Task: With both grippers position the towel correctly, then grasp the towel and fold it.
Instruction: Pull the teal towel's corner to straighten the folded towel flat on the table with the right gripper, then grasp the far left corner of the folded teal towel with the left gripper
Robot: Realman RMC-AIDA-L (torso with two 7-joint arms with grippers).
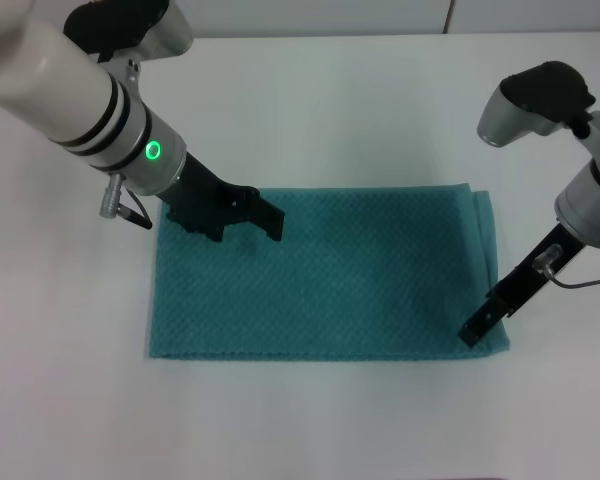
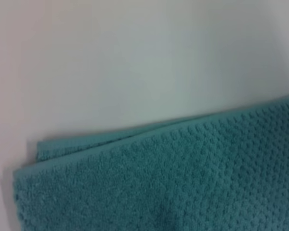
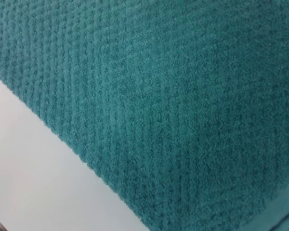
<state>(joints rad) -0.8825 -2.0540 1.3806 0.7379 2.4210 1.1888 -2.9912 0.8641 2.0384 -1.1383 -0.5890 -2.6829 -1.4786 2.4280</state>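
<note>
Here we count one towel (image 1: 330, 275) flat mid-frame on the worktop (image 1: 330, 100), two grippers: left gripper (image 1: 242, 222) fingers apart upper left, right gripper (image 1: 477, 328) lower right, fingers unclear.

Waffle-weave cloth towel (image 1: 360, 280) (matt)

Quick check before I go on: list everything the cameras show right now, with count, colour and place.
towel: one, teal-green waffle weave, lying flat mid-table, long side across the head view; layered edges show at its far side and right end.
table: one, white, under everything.
left gripper: one, broad black claw on a thick white arm with black bands and a green light, over the towel's far left corner.
right gripper: one, slim black bar on a white-grey arm, its tip at the towel's near right corner.
</note>
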